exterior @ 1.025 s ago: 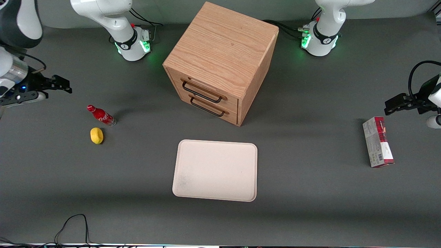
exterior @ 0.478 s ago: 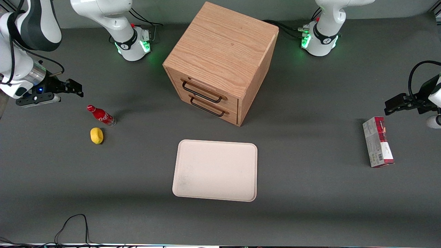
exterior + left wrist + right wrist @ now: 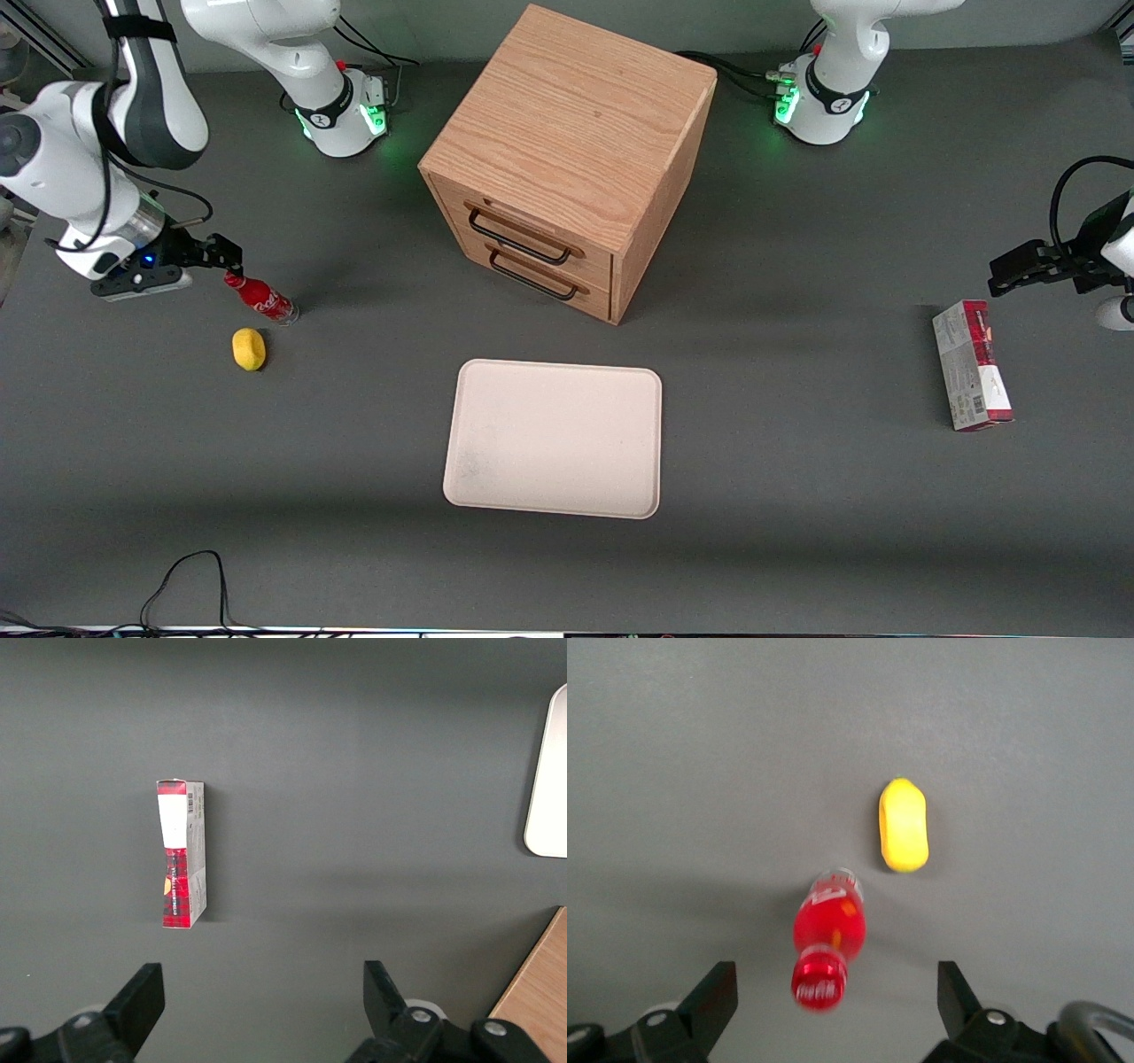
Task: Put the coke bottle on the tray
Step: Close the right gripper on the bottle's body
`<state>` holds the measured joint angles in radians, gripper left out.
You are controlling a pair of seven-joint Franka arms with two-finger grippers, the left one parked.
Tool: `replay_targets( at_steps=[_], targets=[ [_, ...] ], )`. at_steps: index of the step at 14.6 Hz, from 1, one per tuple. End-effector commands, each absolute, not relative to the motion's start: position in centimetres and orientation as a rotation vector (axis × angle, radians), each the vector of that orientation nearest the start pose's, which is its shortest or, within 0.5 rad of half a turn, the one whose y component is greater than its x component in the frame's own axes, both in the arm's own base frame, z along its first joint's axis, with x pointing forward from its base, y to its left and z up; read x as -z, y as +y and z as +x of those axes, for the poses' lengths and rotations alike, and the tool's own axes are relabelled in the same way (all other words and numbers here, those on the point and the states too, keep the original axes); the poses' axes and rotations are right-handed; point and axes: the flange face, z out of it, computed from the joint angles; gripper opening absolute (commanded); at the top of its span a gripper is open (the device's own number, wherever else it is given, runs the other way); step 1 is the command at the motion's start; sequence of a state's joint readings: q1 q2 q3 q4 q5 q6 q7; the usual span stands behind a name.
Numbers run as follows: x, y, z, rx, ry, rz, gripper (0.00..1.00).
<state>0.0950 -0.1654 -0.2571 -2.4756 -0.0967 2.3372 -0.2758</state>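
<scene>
The small red coke bottle (image 3: 260, 298) with its red cap, white script logo and clear base stands upright on the dark grey tabletop (image 3: 797, 496), toward the working arm's end of it and nothing grips it. The black two-finger gripper (image 3: 232, 257) of the white right arm hangs just above the bottle's cap; in the right wrist view the gripper (image 3: 837, 997) has its two fingers spread wide, one on either side of the cap, with clear space between each finger and the bottle (image 3: 828, 948). A small yellow lemon-shaped object (image 3: 249, 348) lies on the tabletop just beside the bottle, nearer to the front camera and not touching it; the right wrist view shows the same yellow piece (image 3: 904, 825) apart from the bottle's base. The large flat cream rectangular tray (image 3: 478, 496) with rounded corners and a low rim lies near the middle of the tabletop, well apart from the bottle and closer to the front edge. A light oak wooden cabinet (image 3: 576, 115) with two drawers and dark handles stands farther from the front camera than the tray. A red-and-white rectangular carton (image 3: 972, 365) lies flat toward the parked arm's end of the tabletop.
</scene>
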Motion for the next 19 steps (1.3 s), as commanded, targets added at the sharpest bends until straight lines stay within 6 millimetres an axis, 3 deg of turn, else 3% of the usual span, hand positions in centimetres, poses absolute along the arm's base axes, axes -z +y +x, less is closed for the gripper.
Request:
replay_targets(
  at_steps=[1,7,10,11,12,13,19],
  targets=[
    [-32.99,-6.7,44.67,0.079,-0.281,-3.178,0.99],
    [-32.55,-6.65,44.43,0.065,-0.267,-3.178,0.98],
    [-32.49,-6.53,44.18,0.06,-0.27,-3.175,0.91],
    [-32.55,-6.53,44.18,0.063,-0.27,-3.175,0.76],
    [-32.74,-6.45,44.13,0.068,-0.27,-3.174,0.29],
    [-32.93,-6.45,44.05,0.065,-0.269,-3.173,0.0],
    [-32.91,-6.39,44.08,0.061,-0.269,-3.174,0.0]
  ],
)
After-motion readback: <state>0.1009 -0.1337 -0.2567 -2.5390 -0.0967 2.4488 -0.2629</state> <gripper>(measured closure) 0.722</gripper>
